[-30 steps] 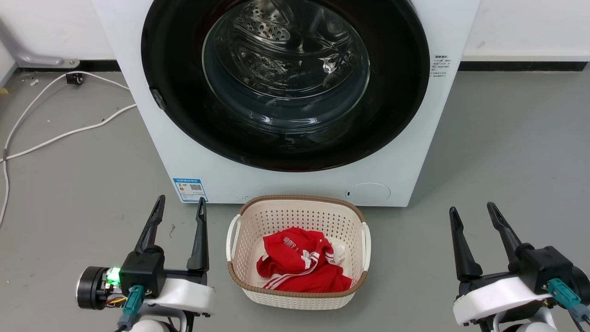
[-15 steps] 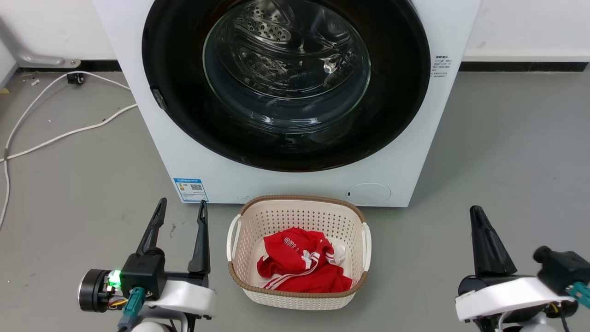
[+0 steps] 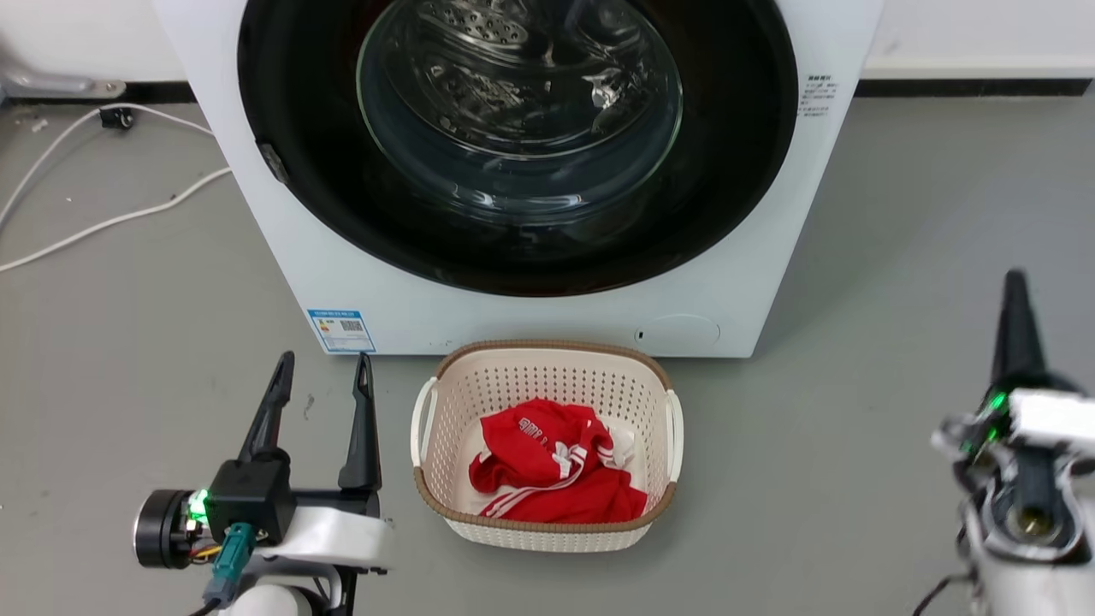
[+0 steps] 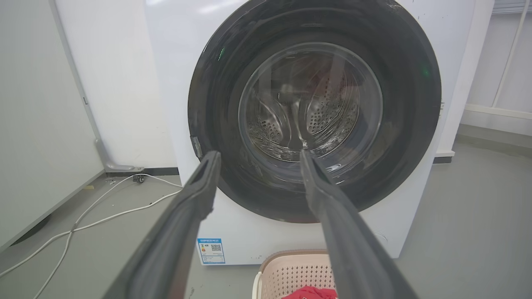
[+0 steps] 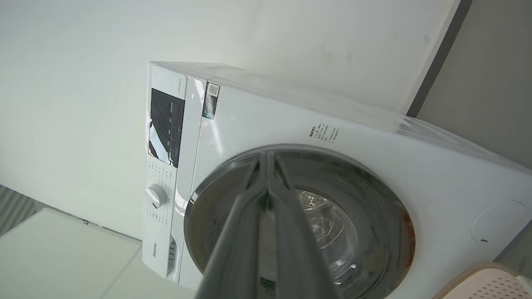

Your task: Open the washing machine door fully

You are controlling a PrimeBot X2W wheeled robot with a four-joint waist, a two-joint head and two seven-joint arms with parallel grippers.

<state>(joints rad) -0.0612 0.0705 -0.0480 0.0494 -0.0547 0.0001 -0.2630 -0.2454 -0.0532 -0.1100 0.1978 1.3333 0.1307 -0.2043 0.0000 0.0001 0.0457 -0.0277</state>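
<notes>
The washing machine door (image 3: 736, 171) is a glossy black disc with a bulging glass centre (image 3: 517, 111), and it lies flat against the white machine. A small latch tab (image 3: 272, 162) sits on its left rim. The door (image 4: 407, 104) faces me in the left wrist view, between the spread fingers of my left gripper (image 4: 258, 154). My left gripper (image 3: 323, 359) is open and empty, low on the left and well short of the machine. My right gripper (image 3: 1015, 278) is turned on edge at the right, away from the door. In the right wrist view it (image 5: 268, 155) is shut, its tips meeting before the door (image 5: 374, 199).
A cream laundry basket (image 3: 547, 352) holding red clothing (image 3: 547, 470) stands on the grey floor right below the door, between my arms. White cables (image 3: 103, 222) trail on the floor at the left. A small round white flap (image 3: 680, 329) sits low on the machine front.
My right gripper has rolled onto its side, lifted and gone from open to shut. The head camera has shifted a little. The left gripper stays open, and the door is unchanged.
</notes>
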